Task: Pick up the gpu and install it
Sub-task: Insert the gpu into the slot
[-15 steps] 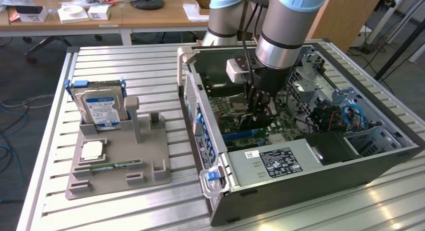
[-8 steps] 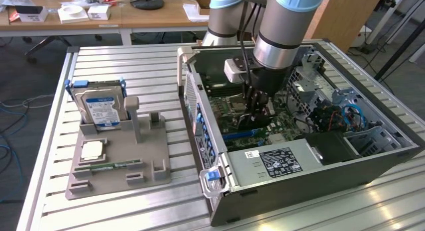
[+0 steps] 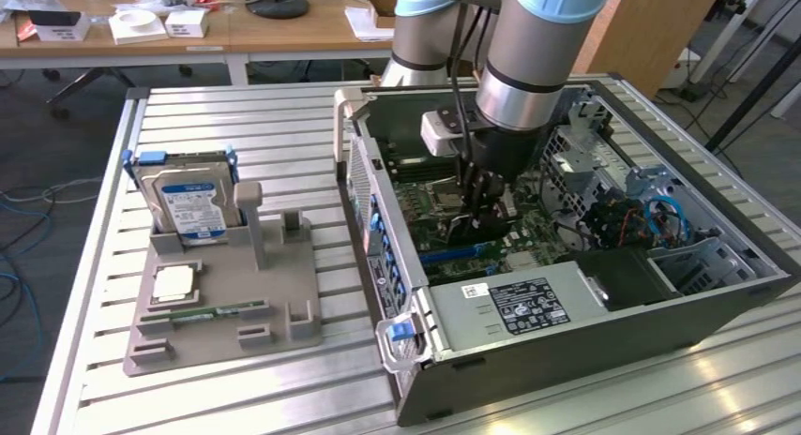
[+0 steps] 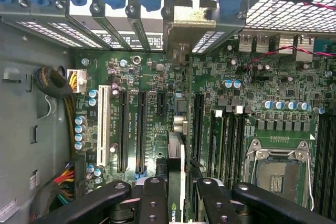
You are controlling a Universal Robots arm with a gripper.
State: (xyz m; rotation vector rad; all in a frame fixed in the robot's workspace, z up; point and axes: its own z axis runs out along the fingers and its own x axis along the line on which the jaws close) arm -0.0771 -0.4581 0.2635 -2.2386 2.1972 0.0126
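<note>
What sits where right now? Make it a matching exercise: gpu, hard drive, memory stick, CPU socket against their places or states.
Things:
1 gpu
2 hard drive
3 memory stick
4 CPU socket

Places or states:
A lying flat in the grey fixture
B clamped edge-on in the gripper, over the motherboard
C empty, on the motherboard
D standing upright in the grey fixture

Pairs: 1-B; 2-D; 3-A; 4-C
</note>
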